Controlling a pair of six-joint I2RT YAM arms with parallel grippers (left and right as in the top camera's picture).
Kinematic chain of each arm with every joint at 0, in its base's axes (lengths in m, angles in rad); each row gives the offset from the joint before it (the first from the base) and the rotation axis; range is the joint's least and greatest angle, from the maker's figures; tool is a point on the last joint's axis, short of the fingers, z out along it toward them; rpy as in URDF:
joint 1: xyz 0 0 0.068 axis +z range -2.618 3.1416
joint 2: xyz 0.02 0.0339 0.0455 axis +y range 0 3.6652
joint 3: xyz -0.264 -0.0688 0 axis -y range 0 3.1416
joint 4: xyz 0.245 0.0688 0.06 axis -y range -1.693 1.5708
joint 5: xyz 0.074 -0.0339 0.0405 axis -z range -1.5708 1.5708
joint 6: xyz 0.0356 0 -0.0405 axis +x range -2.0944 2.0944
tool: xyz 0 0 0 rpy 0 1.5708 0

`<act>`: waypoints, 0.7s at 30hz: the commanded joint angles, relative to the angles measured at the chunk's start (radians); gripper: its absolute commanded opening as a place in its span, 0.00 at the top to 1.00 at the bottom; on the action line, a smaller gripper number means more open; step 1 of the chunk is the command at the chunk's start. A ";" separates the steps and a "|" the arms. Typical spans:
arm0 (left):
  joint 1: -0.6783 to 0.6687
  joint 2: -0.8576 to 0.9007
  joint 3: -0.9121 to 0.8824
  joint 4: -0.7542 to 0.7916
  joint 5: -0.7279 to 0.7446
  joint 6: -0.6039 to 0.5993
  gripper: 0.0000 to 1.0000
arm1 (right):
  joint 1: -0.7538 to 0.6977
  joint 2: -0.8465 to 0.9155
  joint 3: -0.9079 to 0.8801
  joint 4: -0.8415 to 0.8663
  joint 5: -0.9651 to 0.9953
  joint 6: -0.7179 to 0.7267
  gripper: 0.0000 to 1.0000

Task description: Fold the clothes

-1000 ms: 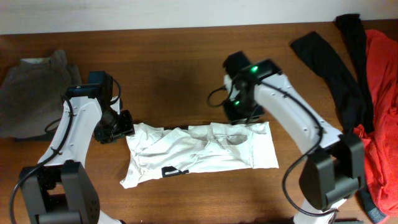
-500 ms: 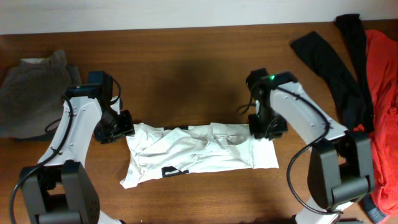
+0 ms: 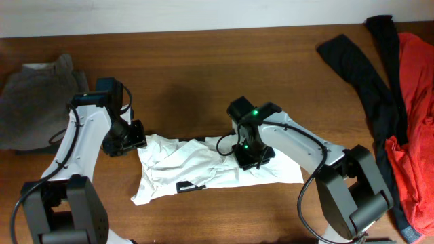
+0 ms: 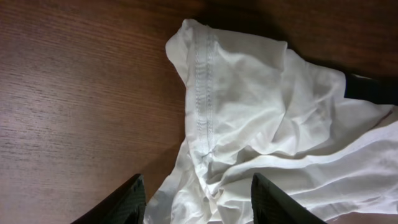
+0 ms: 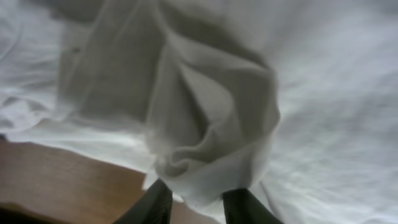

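Wood counter (image 3: 203,68): white T-shirt (image 3: 196,166) mid-counter, long axis left-right. Right claw (image 5: 198,198), part open, is at a fold at its middle; left claw (image 4: 199,199), jaws apart, sits over the left-end hem.

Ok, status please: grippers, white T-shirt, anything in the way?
Left gripper open at edge of white T-shirt. Right gripper part open at a fold mid-shirt. Black garment and orange-red garment far right, clear of work.
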 commanded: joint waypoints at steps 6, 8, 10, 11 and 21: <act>-0.002 -0.014 0.007 -0.023 0.011 -0.005 0.41 | -0.026 -0.012 0.001 -0.038 -0.143 -0.193 0.68; -0.002 -0.014 0.007 -0.032 0.011 -0.005 0.37 | -0.035 -0.016 0.027 -0.074 -0.187 -0.270 0.68; -0.002 -0.014 0.007 -0.039 0.011 -0.005 0.36 | -0.040 -0.023 0.061 -0.109 -0.205 -0.320 0.67; -0.002 -0.014 0.007 -0.044 0.011 -0.005 0.34 | -0.042 -0.031 0.097 -0.138 -0.204 -0.344 0.67; -0.002 -0.014 0.004 -0.067 0.011 -0.005 0.28 | -0.126 -0.088 0.292 -0.226 -0.081 -0.230 0.62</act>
